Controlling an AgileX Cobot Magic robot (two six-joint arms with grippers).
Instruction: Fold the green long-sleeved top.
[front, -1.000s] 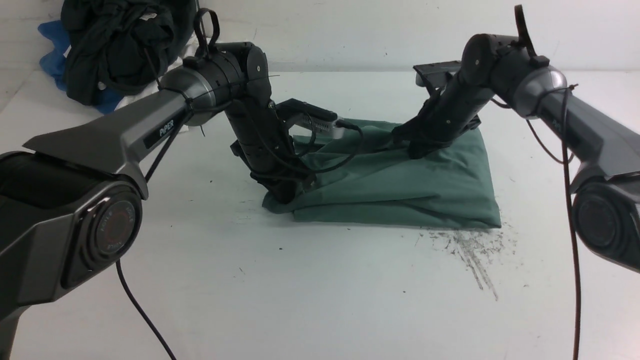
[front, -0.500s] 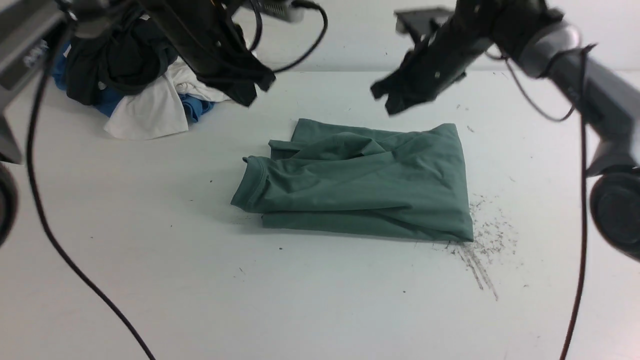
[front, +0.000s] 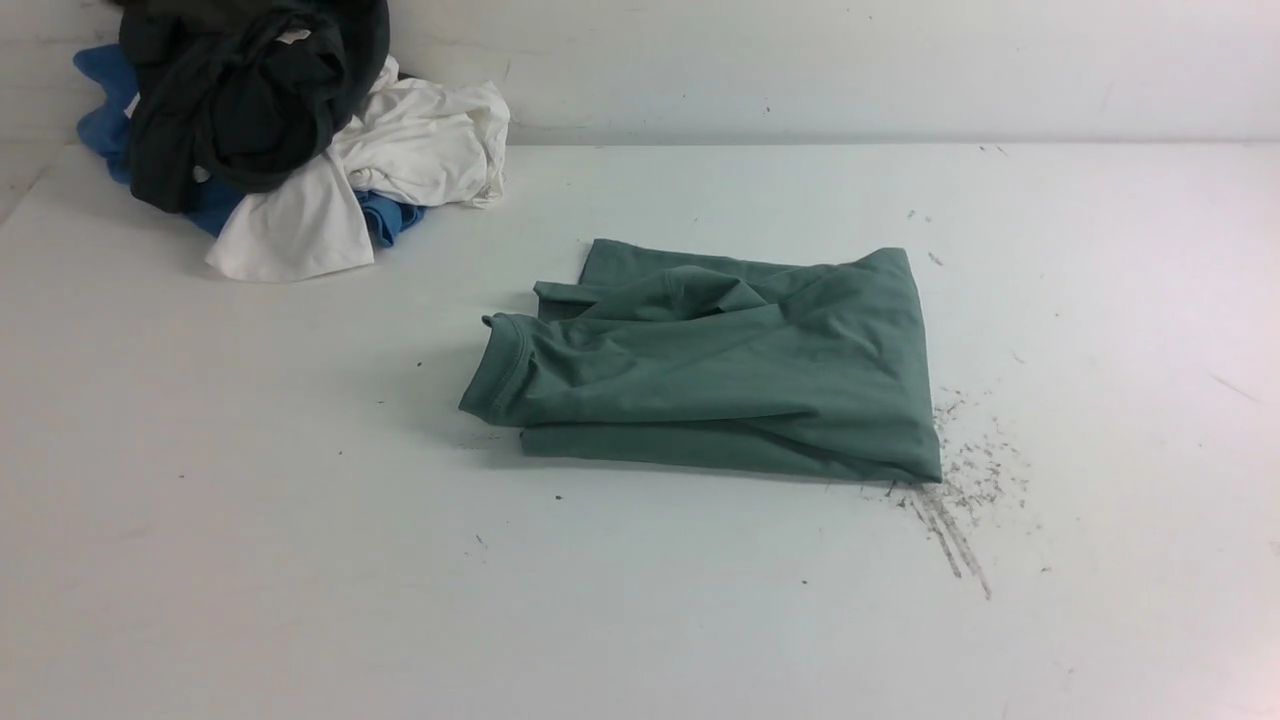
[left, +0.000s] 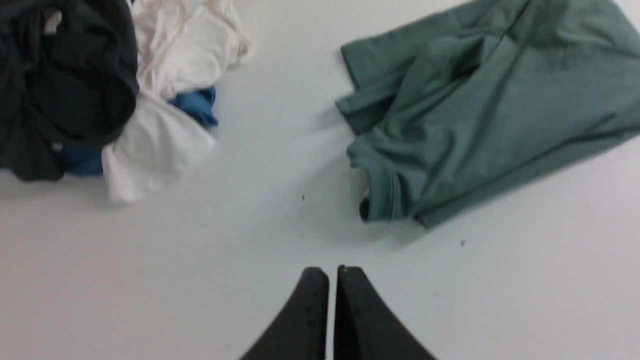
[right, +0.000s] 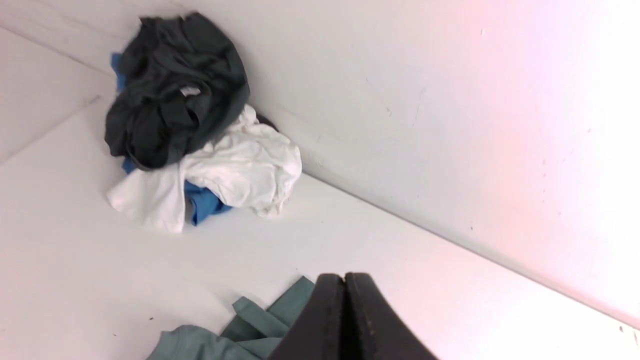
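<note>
The green long-sleeved top (front: 720, 370) lies folded into a rough rectangle at the middle of the white table, its ribbed hem edge toward the left. No arm shows in the front view. In the left wrist view my left gripper (left: 332, 271) is shut and empty, held above bare table short of the top (left: 480, 100). In the right wrist view my right gripper (right: 345, 276) is shut and empty, high over the far edge of the top (right: 240, 335).
A heap of clothes sits at the table's far left corner: a dark garment (front: 250, 90) on top, white cloth (front: 400, 150) and blue cloth (front: 385, 215) beneath. The wall (front: 850, 60) runs along the table's back edge. Dark scuff marks (front: 950, 500) lie beside the top's near right corner.
Both arms came away from the top, rose and withdrew out of the front view. The top now lies flat and still.
</note>
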